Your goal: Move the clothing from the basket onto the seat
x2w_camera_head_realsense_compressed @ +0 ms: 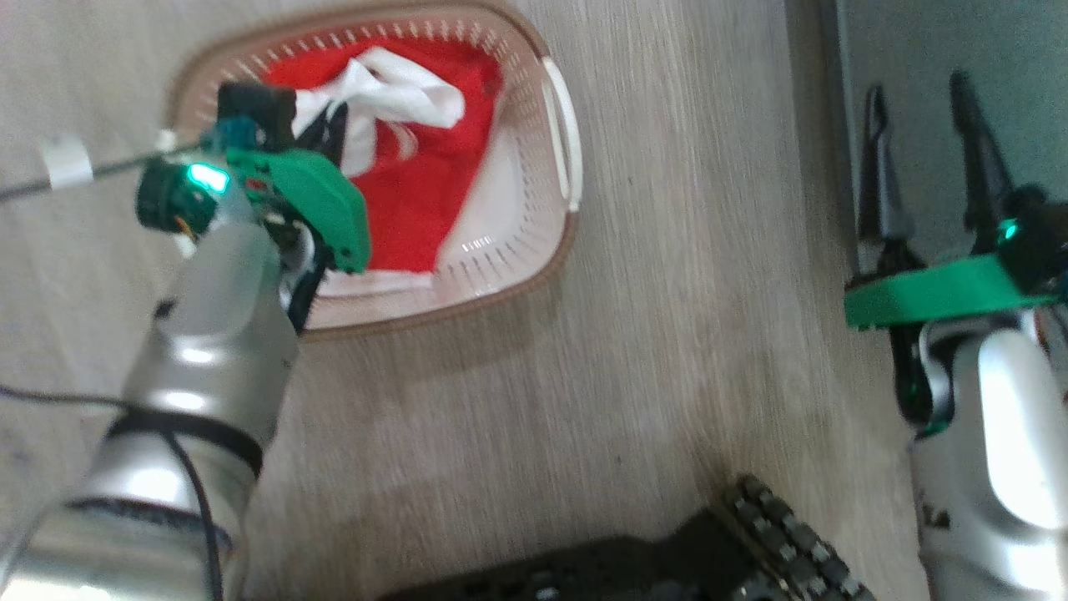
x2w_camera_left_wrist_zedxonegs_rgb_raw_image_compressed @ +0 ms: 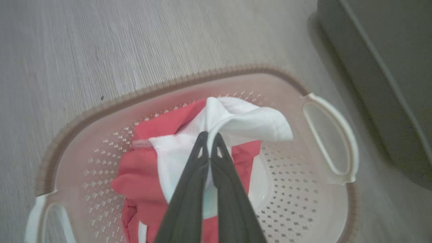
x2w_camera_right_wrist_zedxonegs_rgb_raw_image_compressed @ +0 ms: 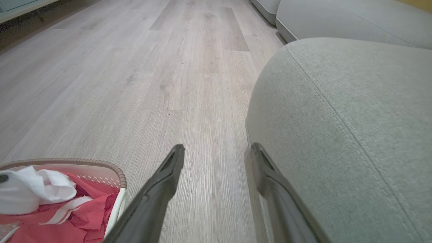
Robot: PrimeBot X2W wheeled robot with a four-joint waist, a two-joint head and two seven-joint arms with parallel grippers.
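The head camera looked steeply down on the wooden floor, with the basket at upper left and the seat along the upper right edge. The left wrist camera hung close above the basket and faced down along the left end effector into the clothing, with the seat at its upper right corner. The right wrist camera sat low and faced forward along the floor past the right end effector, with the seat close on its right and the basket's corner at lower left. All three views shared the basket, clothing, floor and seat.
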